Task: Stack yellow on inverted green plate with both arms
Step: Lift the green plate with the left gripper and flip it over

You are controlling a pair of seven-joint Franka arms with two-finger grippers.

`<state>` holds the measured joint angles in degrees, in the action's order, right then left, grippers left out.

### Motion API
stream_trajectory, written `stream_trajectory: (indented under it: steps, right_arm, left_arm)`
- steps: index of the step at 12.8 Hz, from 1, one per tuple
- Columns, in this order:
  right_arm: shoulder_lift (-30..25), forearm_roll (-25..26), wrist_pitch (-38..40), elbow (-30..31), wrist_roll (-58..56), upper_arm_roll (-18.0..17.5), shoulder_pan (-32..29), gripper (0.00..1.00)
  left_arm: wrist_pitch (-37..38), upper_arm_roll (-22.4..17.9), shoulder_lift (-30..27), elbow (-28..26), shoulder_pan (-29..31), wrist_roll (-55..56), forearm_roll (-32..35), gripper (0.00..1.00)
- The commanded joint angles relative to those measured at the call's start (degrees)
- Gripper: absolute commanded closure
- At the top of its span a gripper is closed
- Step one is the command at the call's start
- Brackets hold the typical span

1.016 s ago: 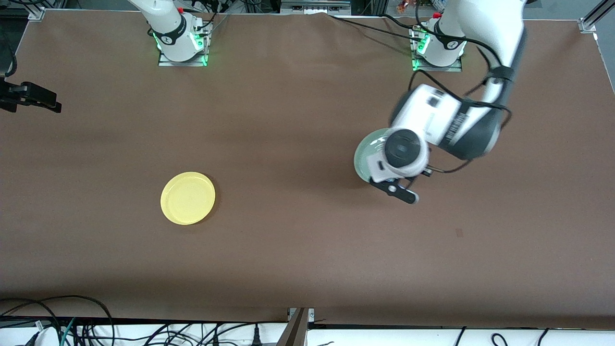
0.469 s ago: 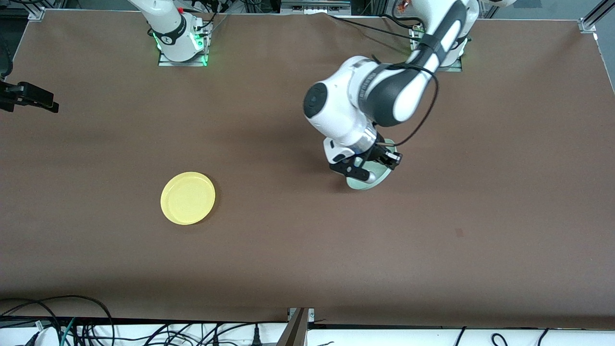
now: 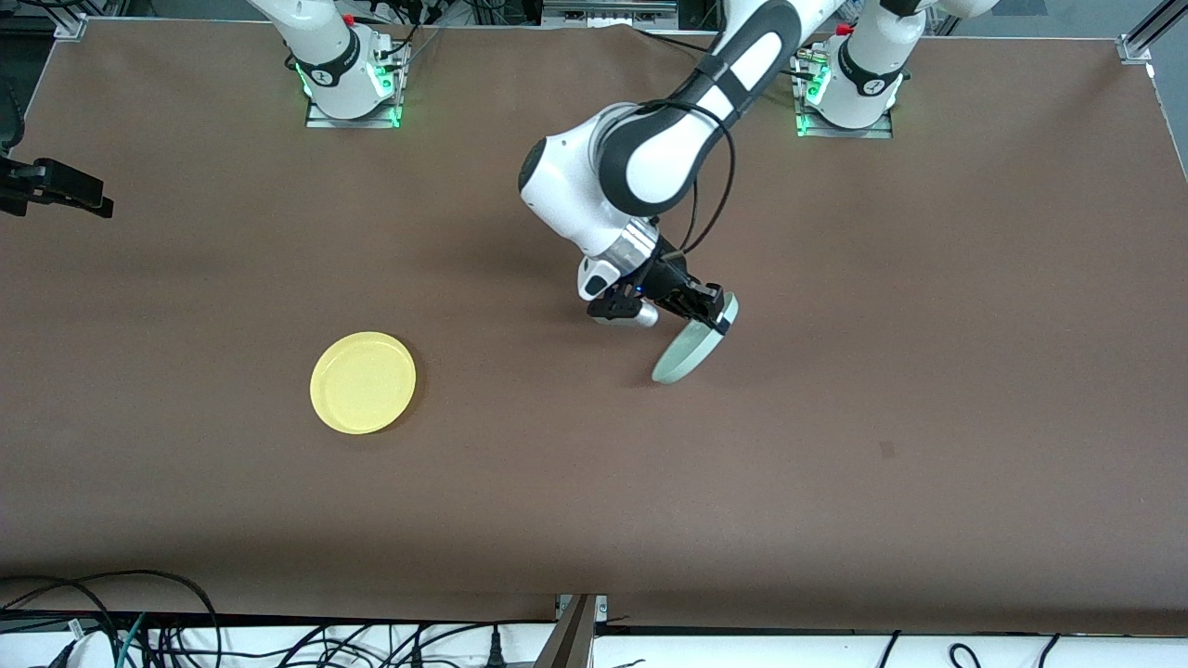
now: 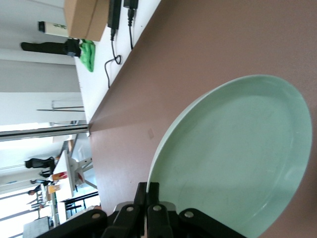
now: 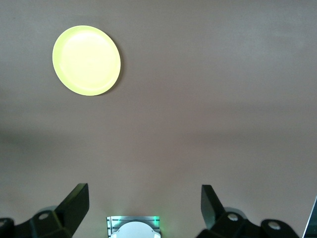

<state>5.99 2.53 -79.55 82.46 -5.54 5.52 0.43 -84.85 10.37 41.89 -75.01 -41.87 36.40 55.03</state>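
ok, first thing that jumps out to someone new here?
The left gripper is shut on the green plate, holding it tilted on edge over the middle of the table. The yellow plate lies flat toward the right arm's end. The right gripper hangs open high above the table, waiting.

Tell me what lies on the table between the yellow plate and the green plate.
Nothing: in the front view only bare brown table separates the yellow plate from the green plate, which the left gripper holds tilted by its rim.

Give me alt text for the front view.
The left gripper holds the green plate by its rim, tilted steeply on edge over the brown table. The yellow plate lies flat toward the right arm's end.
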Motion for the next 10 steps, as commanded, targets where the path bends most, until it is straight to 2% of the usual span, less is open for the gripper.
stream_trajectory:
  steps: [1, 3, 5, 10]
  right_arm:
    - [1.0, -0.9, 0.2, -1.3, -0.4, -0.2, -0.7, 0.0]
    - [1.0, -0.9, -0.1, -1.3, -0.4, -0.3, -0.7, 0.0]
    - [2.1, -1.0, -0.5, -1.3, -0.2, -0.4, -0.5, 0.0]
    - [8.2, -0.8, -2.6, -1.3, -1.5, -0.2, -0.8, 0.0]
  left_arm:
    - [4.5, -1.7, 4.6, 2.5, -4.4, 5.9, 5.9, 1.0]
    - [5.9, -3.5, 6.0, 2.6, -6.0, 6.8, 6.3, 1.0]
    - [7.0, -7.9, 7.6, 2.6, -10.0, 8.9, 6.1, 1.0]
    - [7.2, -8.3, 10.7, 3.2, -12.1, 17.1, 3.7, 1.0]
